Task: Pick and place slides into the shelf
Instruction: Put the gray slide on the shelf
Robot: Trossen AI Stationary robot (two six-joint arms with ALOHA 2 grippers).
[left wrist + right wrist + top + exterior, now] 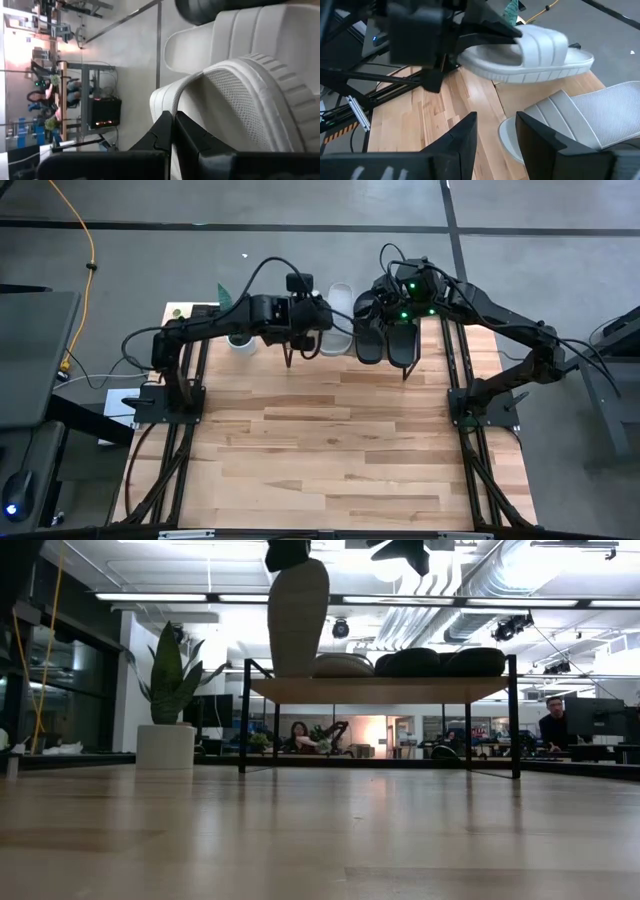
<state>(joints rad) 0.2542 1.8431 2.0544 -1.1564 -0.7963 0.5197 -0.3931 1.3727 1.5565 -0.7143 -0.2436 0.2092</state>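
My left gripper is shut on a pale grey-green slide, which hangs upright over the left end of the shelf. Whether its lower end touches the plank, I cannot tell. A second pale slide and two black slides lie sole-down on the light plank. My right gripper is open, above the shelf beside the lying pale slide, touching nothing. It also looks at the held slide. My left gripper pinches the pale slide at one end of its sole, on the rim, between its two fingers. The fingers come from above, slanting, nearer level than straight down. The slide hangs upright below them, with its strap farther down.
A white pot with a green plant stands on the table left of the shelf. The shelf sits at the table's far edge; bare wooden tabletop stretches toward the near edge. People sit at desks in the room behind.
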